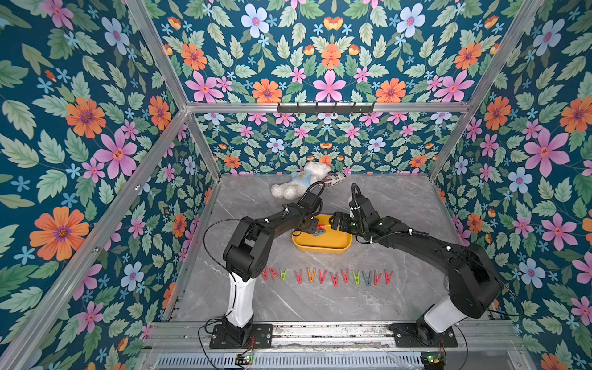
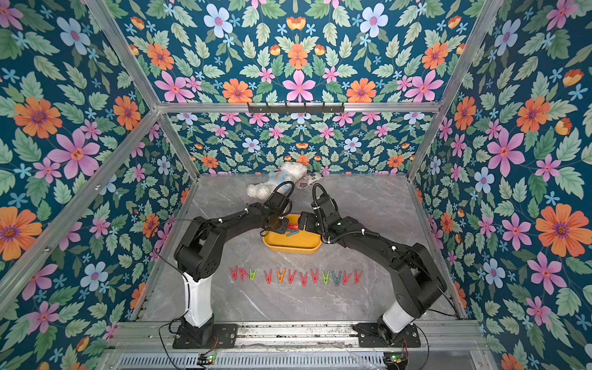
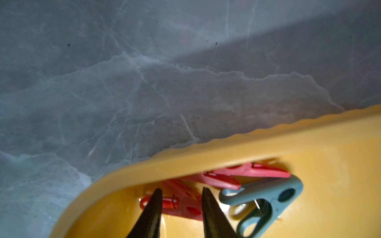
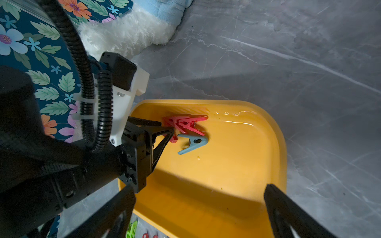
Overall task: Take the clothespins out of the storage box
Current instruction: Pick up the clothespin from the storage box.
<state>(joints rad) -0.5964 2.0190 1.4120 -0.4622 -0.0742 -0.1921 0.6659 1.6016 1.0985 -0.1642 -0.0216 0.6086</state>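
The yellow storage box (image 1: 320,248) (image 2: 288,248) sits mid-table. In its far left corner lie red clothespins (image 4: 185,123) (image 3: 247,173) and one grey-blue clothespin (image 4: 193,143) (image 3: 263,202). My left gripper (image 3: 181,189) (image 1: 314,226) reaches down into that corner. It is open by a narrow gap, and a red clothespin (image 3: 185,204) lies on the box floor between its tips. My right gripper (image 4: 200,206) (image 1: 334,221) hovers wide open over the box's right side with nothing between its fingers. Several more clothespins (image 1: 323,275) (image 2: 294,275) lie in a row on the table in front of the box.
A white teddy bear (image 1: 301,184) (image 4: 127,31) and a small patterned pouch (image 1: 333,178) lie against the back wall behind the box. Floral walls enclose the grey marble table (image 1: 400,208) on three sides. Both arm bases stand at the front rail.
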